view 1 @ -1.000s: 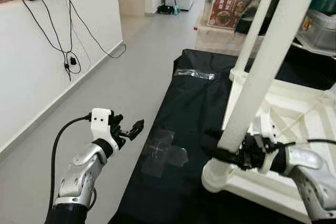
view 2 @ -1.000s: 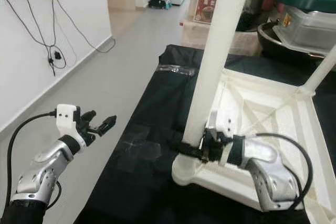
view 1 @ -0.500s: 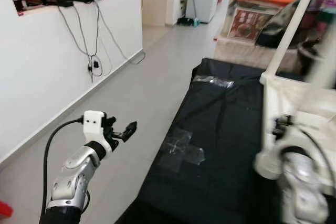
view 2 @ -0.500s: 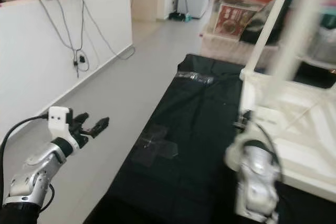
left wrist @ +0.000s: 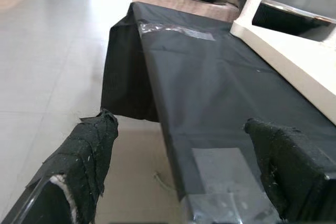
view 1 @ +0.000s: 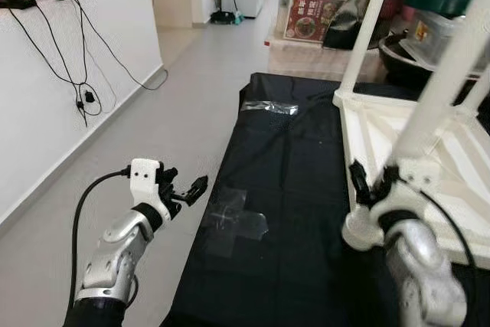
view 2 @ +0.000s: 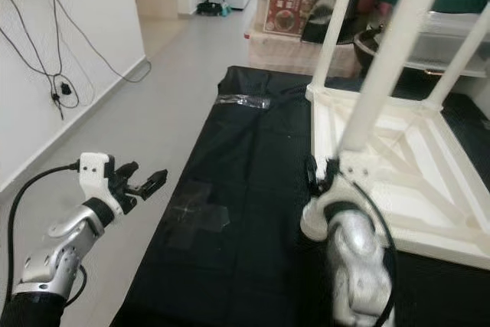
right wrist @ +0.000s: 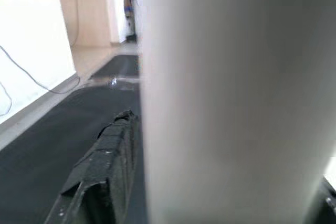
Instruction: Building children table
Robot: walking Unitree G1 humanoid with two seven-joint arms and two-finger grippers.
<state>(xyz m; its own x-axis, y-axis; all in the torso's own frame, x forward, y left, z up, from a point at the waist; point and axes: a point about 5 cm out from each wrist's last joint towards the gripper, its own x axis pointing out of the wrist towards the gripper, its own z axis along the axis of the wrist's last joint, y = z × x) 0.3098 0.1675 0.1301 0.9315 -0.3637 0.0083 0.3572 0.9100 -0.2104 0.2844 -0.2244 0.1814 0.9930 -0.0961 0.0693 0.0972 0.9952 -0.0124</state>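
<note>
Right claw (view 2: 320, 174) open around one of three white legs (view 2: 387, 67) on upturned table (view 2: 398, 155); left claw (view 1: 191, 188) spread, idle.

Open floor (view 1: 176, 89) lies ahead of the left claw (view 1: 189, 189), fingers spread, with the black-covered bench (view 1: 298, 189) edge just beside it. The right claw (view 2: 318, 178) stands hard against a white table leg (view 2: 383, 74); more legs and storage boxes (view 1: 314, 21) crowd the space beyond.

White table (view 1: 383, 132) upturned on black cloth (view 1: 298, 189)
</note>
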